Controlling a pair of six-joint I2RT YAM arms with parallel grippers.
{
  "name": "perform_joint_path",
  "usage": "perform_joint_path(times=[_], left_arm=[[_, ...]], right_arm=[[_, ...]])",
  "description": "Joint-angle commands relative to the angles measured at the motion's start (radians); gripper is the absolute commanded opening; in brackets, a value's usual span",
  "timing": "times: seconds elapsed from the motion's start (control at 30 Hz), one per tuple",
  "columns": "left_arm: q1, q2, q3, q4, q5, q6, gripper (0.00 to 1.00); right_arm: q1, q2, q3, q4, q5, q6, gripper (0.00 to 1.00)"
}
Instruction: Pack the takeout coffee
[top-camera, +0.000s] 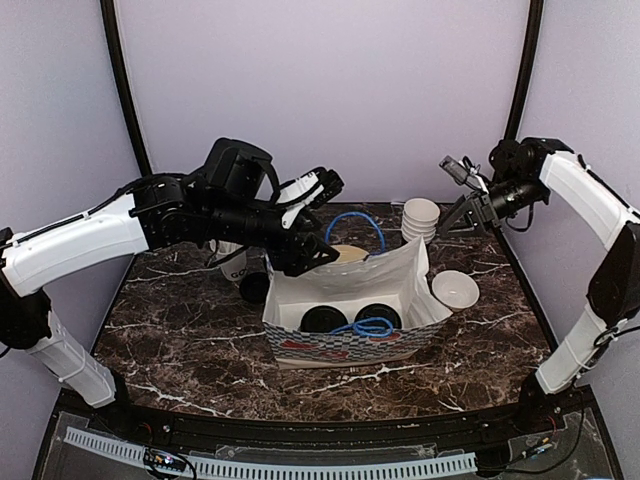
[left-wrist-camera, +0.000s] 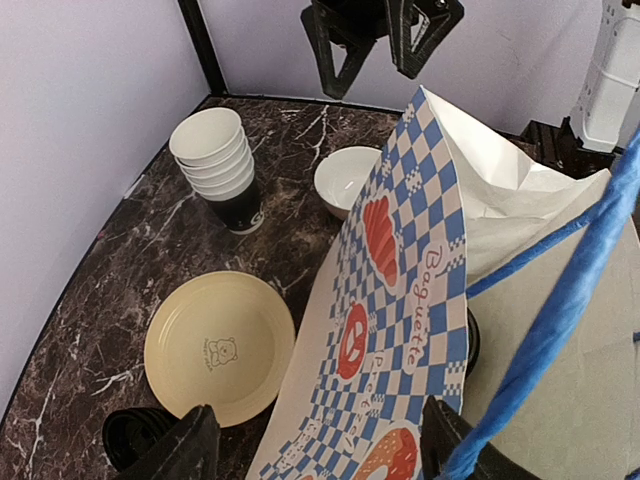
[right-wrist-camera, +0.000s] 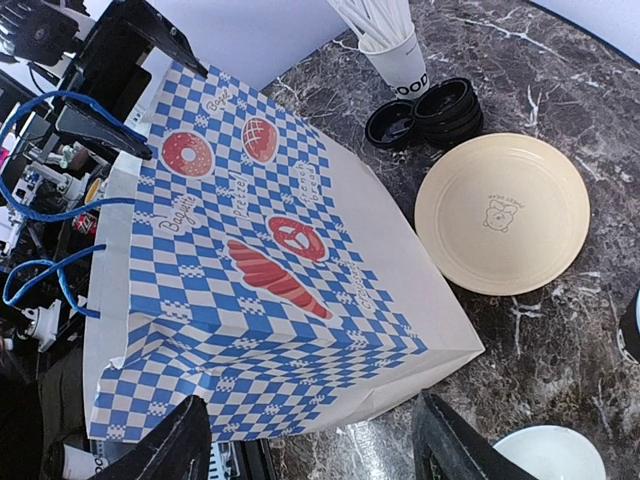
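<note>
- Takeout coffee (top-camera: 323, 319): two cups stand side by side inside the paper bag (top-camera: 340, 348) at the middle of the table, close to its near wall.
- From above only their round black lids show. The bag walls hide the black sides and any lettering. Both lids look flat and seated, and a blue handle (top-camera: 365, 327) droops across them.
- As I judge it, the packing is largely done: both lidded cups are in and upright, and no lidded cup stands outside the bag.
- Outside are a stack of empty cups (left-wrist-camera: 215, 160) at the far right, spare black lids (right-wrist-camera: 440, 100) and a cup of straws (right-wrist-camera: 395, 50) left of the bag, a yellow plate (left-wrist-camera: 220, 345) just behind it and a small white bowl (top-camera: 455, 290) to its right. Whether more must go in, I cannot tell.
- Left gripper (left-wrist-camera: 320, 455) hovers at the bag's far left rim, fingers spread wide, with the checked wall between them but unpinched.
- Right gripper (right-wrist-camera: 318, 445) hangs at the far right, apart from the bag, fingers spread, grasping nothing.
</note>
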Motion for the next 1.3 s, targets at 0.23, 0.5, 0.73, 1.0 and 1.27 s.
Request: perform_joint_path(times=[0.23,0.5,0.73,1.0,1.27], left_arm=[[0.001,0.045,0.108,-0.097,0.091,0.056,0.6],[0.012,0.116,0.17,-0.12,0.009,0.027,0.34],[0.012,0.107,0.168,-0.108,-0.015,-0.024,0.24],[0.014,0.095,0.157,-0.111,-0.023,-0.04,0.19],[0.015,0.075,0.18,-0.131,0.029,-0.053,0.06]], right_arm=[[0.306,-0.19,0.137,-0.007,0.092,0.018,0.68],[0.583,-0.191,0.139,-0.006,0.136,0.001,0.68],[0.792,-0.17,0.141,0.094,0.293,0.07,0.7],[0.953,-0.124,0.163,0.206,0.422,0.146,0.51],[0.963,-0.098,0.276,0.195,0.403,0.162,0.0]])
